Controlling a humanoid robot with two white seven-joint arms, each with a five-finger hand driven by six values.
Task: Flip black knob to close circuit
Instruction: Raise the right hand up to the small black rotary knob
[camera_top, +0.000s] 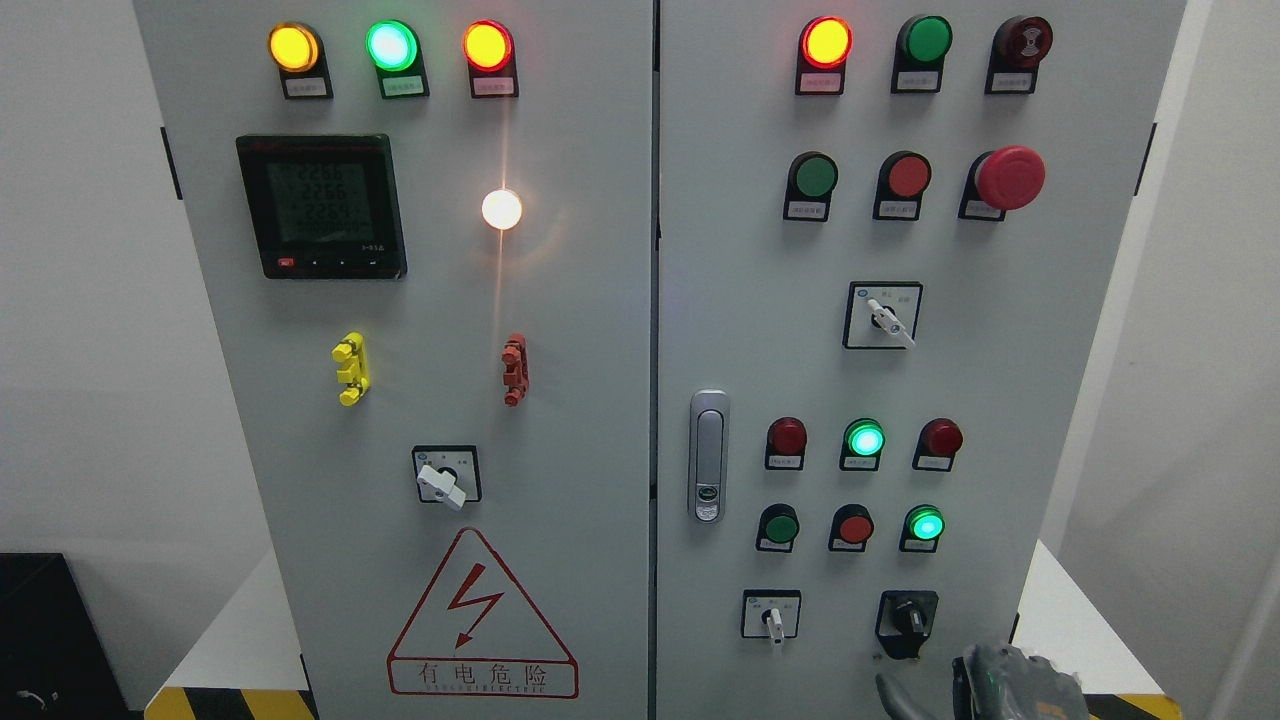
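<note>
black knob (909, 620) sits low on the right door of the grey cabinet (600, 350), next to a white switch (772, 620). right robot hand (1010, 685) pokes in just below it, can't tell its grip

Black knob at the cabinet's lower right

The small black rotary knob (908, 620) on its black square plate sat low on the grey metal cabinet door (1000, 400), right of the white-handled switch (772, 620), its handle pointing roughly upright.
</note>
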